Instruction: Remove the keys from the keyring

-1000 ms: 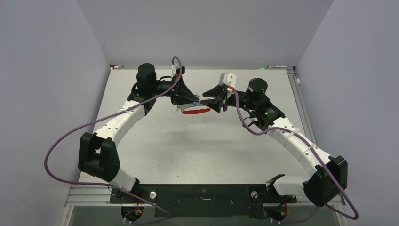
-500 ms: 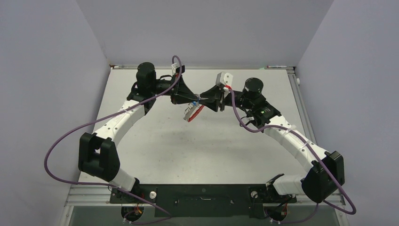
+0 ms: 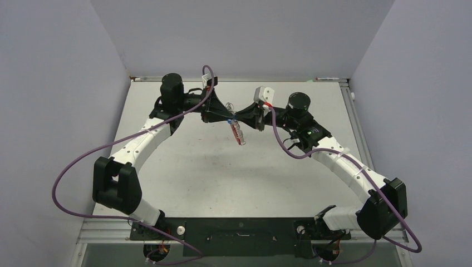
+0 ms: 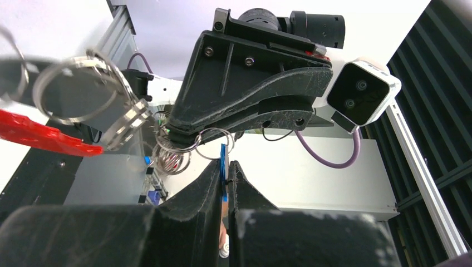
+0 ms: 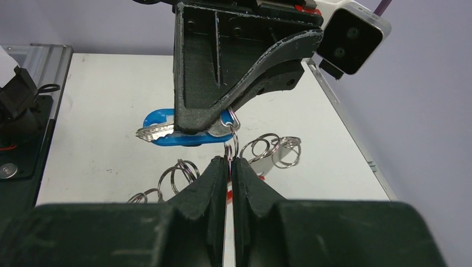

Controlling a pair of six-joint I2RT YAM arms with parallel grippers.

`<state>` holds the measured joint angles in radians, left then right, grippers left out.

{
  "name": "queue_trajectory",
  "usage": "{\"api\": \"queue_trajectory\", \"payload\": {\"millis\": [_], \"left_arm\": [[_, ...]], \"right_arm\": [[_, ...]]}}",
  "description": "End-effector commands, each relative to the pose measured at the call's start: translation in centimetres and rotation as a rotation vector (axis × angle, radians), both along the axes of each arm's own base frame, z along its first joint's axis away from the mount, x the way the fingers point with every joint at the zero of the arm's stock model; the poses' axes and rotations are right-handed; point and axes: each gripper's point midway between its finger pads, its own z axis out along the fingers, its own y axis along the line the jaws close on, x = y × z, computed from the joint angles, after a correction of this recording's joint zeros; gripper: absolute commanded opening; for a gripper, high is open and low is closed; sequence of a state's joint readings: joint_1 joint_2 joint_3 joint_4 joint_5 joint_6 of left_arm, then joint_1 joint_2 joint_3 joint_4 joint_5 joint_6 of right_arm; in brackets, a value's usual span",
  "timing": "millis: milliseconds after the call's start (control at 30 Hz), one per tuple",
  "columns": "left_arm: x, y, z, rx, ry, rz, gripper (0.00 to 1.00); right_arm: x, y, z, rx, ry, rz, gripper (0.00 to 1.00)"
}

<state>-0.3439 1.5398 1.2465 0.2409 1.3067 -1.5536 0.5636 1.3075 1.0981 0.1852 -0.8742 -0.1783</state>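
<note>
Both grippers meet above the far middle of the table. My left gripper (image 3: 229,117) is shut on the blue-headed key (image 4: 224,167), which stands edge-on between its fingertips. In the right wrist view the key (image 5: 179,135) lies flat under the left gripper's fingers, its silver blade pointing left. My right gripper (image 3: 241,118) is shut on the keyring where a wire loop (image 5: 230,146) joins the key's head, with red band showing between its fingers. The red keyring (image 3: 239,134) hangs down below the two grippers, clear of the table. Its silver loops (image 5: 274,149) dangle either side.
The grey table (image 3: 234,172) runs to an aluminium rail (image 3: 352,105) on the right and walls behind and on both sides. Purple cables (image 3: 83,161) loop off both arms. The left arm's white wrist camera (image 4: 362,92) sits close over the left gripper.
The right gripper has moved left, closer to the left gripper. The red keyring has swung from lying level below the grippers to hanging almost straight down.
</note>
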Motion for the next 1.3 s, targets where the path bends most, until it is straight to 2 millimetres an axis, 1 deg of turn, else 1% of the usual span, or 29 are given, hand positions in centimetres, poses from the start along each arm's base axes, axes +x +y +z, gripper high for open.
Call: {"api": "queue_trajectory", "payload": {"millis": [0,133,300,433,667,800,933,1133,1200,1267], "left_arm": [[1.1,1.0,1.4,-0.016,-0.086,0.047,0.00],[1.5,1.4,0.7,-0.002,-0.071,0.074,0.00],[1.8,1.5,-0.1,0.009,-0.061,0.089,0.00],[1.8,1.3,-0.3,0.012,-0.061,0.089,0.00],[0.8,0.2,0.0,0.006,-0.085,0.051,0.00],[1.0,0.3,0.5,0.001,-0.101,0.055,0.00],[1.1,0.5,0.9,-0.002,-0.113,0.058,0.00],[1.5,1.3,0.5,0.006,-0.126,0.091,0.00],[2.1,1.6,0.3,0.012,-0.148,0.115,0.00],[2.9,2.3,-0.5,0.043,-0.162,0.157,0.00]], "right_arm": [[0.8,-0.7,3.9,0.093,-0.104,-0.037,0.05],[0.9,-1.6,5.4,0.162,-0.107,-0.049,0.05],[0.5,-2.2,7.1,0.238,-0.106,-0.037,0.05],[0.2,-2.2,8.2,0.297,-0.076,-0.022,0.05],[0.3,-1.4,8.9,0.379,-0.009,-0.014,0.05],[0.3,-1.4,8.2,0.377,0.013,-0.014,0.05],[0.2,-1.5,7.0,0.348,0.020,-0.022,0.05],[0.9,-2.4,5.8,0.285,0.003,-0.060,0.05],[1.0,-2.6,5.4,0.260,0.001,-0.072,0.05],[1.2,-2.9,4.7,0.232,0.009,-0.085,0.05]]}}
